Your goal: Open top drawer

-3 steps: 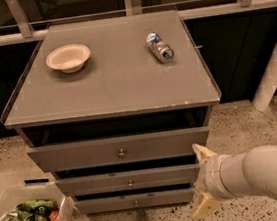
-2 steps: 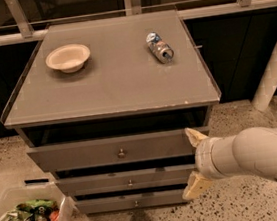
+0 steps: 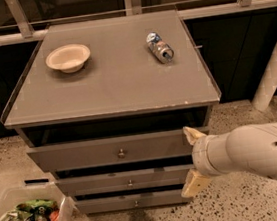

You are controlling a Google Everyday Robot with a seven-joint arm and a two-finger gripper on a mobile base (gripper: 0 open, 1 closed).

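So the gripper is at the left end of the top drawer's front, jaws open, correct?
No. The camera view shows the gripper at the right end of the top drawer's front, not the left; its jaws are open.

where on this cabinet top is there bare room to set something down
Bare: the strip between the bowl and the can, and the whole front half of the cabinet top. Crowded: in front of the top drawer, at its right end, where the gripper sits open.
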